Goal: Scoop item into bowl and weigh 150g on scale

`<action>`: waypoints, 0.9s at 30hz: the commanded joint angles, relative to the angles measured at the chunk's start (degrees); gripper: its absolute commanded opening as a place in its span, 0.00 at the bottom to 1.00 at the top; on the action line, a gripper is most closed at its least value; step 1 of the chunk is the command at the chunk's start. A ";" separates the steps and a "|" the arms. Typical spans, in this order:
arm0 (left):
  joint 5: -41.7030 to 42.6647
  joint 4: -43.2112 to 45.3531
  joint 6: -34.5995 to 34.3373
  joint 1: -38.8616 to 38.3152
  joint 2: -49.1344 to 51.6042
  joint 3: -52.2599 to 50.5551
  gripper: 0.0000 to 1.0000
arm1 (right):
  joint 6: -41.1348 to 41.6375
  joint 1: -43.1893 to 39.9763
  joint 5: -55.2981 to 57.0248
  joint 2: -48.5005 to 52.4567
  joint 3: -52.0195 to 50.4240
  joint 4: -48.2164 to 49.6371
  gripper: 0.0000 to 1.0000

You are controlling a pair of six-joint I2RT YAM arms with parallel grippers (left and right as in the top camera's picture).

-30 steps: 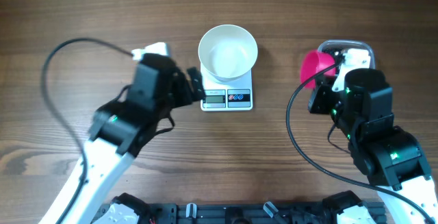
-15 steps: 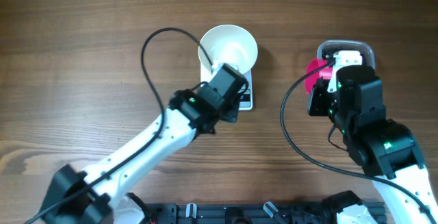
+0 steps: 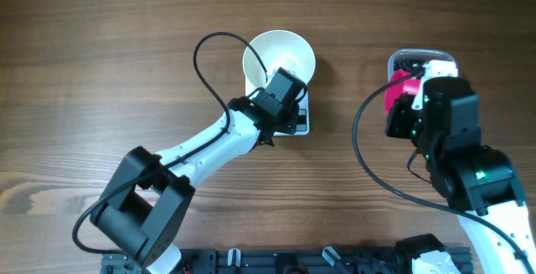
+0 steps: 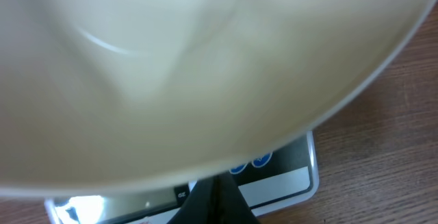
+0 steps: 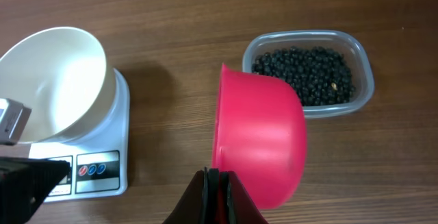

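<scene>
The white bowl (image 3: 279, 59) stands empty on the white scale (image 3: 301, 121). My left gripper (image 3: 270, 116) hovers shut over the scale's front edge, holding nothing. In the left wrist view its closed fingertips (image 4: 216, 202) point at the display strip of the scale (image 4: 287, 183), just under the bowl (image 4: 205, 66). My right gripper (image 5: 215, 191) is shut on the handle of a pink scoop (image 5: 260, 142), which hangs on edge beside the clear tub (image 5: 363, 66) of black beans, the item (image 5: 304, 73). No beans show in the scoop.
The right arm's black cable (image 3: 360, 152) loops over the table between the scale and the tub. Bare wooden table (image 3: 100, 39) lies to the left and behind.
My left arm swung in from the left over the scale's front, and its gripper closed. The right arm shifted the pink scoop slightly right, toward the tub.
</scene>
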 commanded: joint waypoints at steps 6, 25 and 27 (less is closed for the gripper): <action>-0.68 4.39 -0.74 -0.20 3.76 -0.11 0.04 | 0.74 -2.36 -3.15 0.22 1.14 0.57 0.04; -0.83 0.94 -0.76 -0.26 6.34 -0.11 0.04 | 0.83 -2.36 -3.54 0.22 1.14 0.42 0.05; -0.81 0.74 -0.76 -0.28 6.34 -0.11 0.04 | 0.83 -2.36 -3.52 0.22 1.14 0.44 0.04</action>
